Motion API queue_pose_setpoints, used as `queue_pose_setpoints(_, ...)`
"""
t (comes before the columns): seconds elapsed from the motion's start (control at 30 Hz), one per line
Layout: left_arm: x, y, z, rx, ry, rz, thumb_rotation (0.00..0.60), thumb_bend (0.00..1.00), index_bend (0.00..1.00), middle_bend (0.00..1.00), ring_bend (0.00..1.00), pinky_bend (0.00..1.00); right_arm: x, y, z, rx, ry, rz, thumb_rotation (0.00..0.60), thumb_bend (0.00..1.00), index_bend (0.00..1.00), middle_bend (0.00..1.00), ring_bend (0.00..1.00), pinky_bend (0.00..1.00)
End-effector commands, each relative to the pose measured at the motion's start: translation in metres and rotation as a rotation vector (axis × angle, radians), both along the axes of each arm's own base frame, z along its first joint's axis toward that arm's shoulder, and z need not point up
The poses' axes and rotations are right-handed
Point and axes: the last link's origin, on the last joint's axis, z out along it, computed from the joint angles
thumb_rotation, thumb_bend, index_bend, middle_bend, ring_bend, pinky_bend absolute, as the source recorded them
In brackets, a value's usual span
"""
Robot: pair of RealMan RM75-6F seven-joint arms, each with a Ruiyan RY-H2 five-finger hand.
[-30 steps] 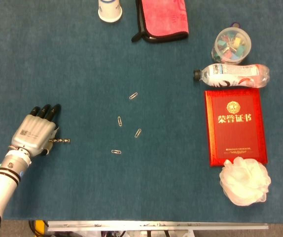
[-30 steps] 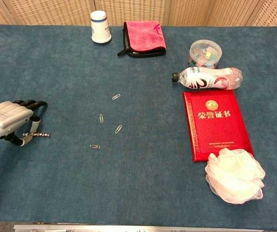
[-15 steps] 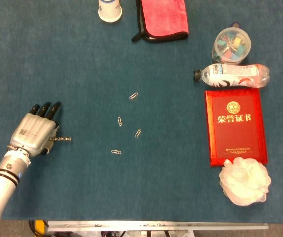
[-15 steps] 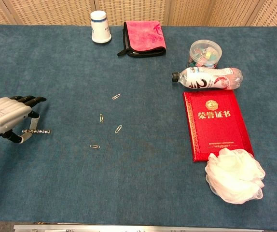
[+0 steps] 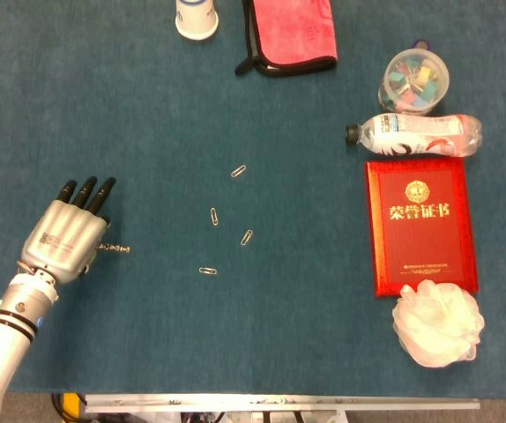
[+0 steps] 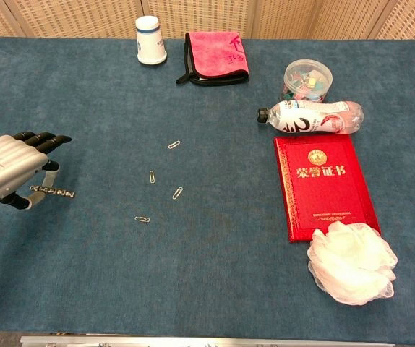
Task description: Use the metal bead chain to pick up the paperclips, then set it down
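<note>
Robot hand [image 5: 63, 238] pinches short silvery bead chain [image 5: 115, 249].

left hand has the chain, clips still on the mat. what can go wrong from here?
1. The left hand holds the bead chain by one end, with most of its length sticking out, so it may slip while sweeping.
2. The four paperclips lie spread apart on the mat; one pass will likely miss some.
3. The clips are thin and flat on the blue cloth, so the chain may push them rather than lift them.
</note>
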Motion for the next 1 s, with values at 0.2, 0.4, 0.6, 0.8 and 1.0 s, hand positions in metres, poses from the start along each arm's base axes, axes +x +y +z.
queue_pose_setpoints(0.2,0.012,-0.006,0.004,0.027,0.051,-0.073,0.600,0.41,0.59,0.00,0.00,0.11,0.000,0.002,0.002,-0.003,-0.006,0.008,0.600,0.35,0.37,0.36,0.32,0.45)
queue_pose_setpoints(0.4,0.016,-0.009,0.005,0.045,0.072,-0.109,0.600,0.41,0.59,0.00,0.00,0.11,0.000,0.003,0.002,-0.005,-0.008,0.013,0.600,0.35,0.37,0.36,0.32,0.45)
queue_pose_setpoints(0.6,0.017,-0.011,0.006,0.051,0.073,-0.117,0.600,0.41,0.59,0.00,0.00,0.11,0.000,0.003,0.002,-0.003,-0.007,0.012,0.600,0.35,0.37,0.36,0.32,0.45)
queue_pose_setpoints(0.8,0.018,-0.012,0.007,0.055,0.072,-0.121,0.600,0.41,0.57,0.00,0.00,0.11,0.000,0.003,0.002,-0.001,-0.007,0.011,0.600,0.35,0.37,0.36,0.32,0.45)
queue_pose_setpoints(1.0,0.019,-0.013,0.007,0.056,0.070,-0.131,0.600,0.41,0.57,0.00,0.00,0.11,0.000,0.003,0.002,-0.004,-0.008,0.011,0.600,0.35,0.37,0.36,0.32,0.45)
